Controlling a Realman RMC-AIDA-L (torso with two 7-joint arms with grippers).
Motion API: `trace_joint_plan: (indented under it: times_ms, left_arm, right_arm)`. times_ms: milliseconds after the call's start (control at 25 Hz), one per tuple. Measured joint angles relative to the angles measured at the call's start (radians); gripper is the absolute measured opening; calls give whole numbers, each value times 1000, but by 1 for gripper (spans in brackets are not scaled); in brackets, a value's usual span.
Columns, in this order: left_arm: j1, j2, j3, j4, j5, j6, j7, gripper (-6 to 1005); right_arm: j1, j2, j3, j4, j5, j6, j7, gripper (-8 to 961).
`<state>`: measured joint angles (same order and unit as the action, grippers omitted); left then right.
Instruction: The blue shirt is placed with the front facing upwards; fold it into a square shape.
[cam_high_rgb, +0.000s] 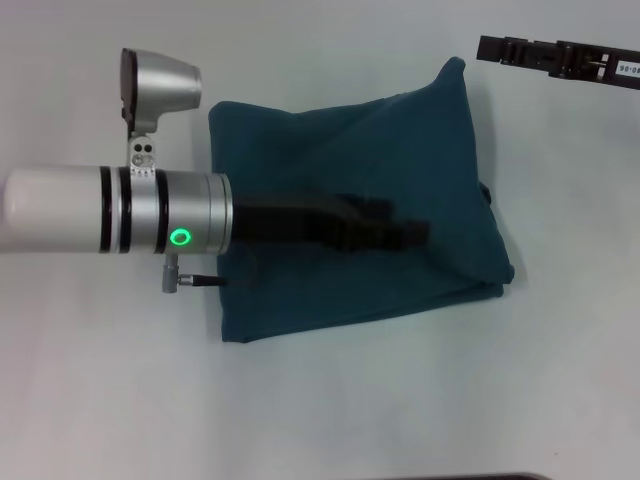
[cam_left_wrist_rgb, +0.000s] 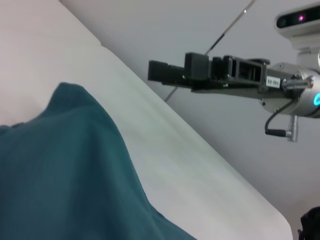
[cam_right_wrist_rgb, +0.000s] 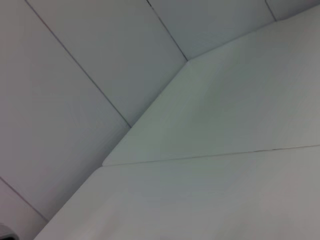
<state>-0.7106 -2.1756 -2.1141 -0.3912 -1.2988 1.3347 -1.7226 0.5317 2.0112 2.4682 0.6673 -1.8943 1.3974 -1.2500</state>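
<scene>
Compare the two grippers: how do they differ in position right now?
The left gripper is over the folded blue shirt; the right gripper is off the shirt, over the bare table. The left reaches in from the left side, the right from the far right corner. Both are black.

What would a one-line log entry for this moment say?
blue shirt: folded, roughly square | left gripper: over shirt | right gripper: off shirt, far right

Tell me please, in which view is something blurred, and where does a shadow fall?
Head view: the left gripper looks soft against the blue shirt; a faint shadow lines the shirt's near edge. Left wrist view: the shirt is soft, and the right gripper is sharper. Right wrist view: the evenly lit table and the walls.
</scene>
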Motion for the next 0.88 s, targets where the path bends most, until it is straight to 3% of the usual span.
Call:
trace_joint_plan:
  times_ms: [680, 880]
  left_arm:
    - [0, 3, 128, 22, -11, -37, -13, 811]
    - [14, 11, 151, -2, -9, 39, -14, 810]
  right_arm:
    - [11, 3, -7, 0, 0, 5, -3, 659]
    - [12, 3, -8, 0, -1, 31, -7, 655]
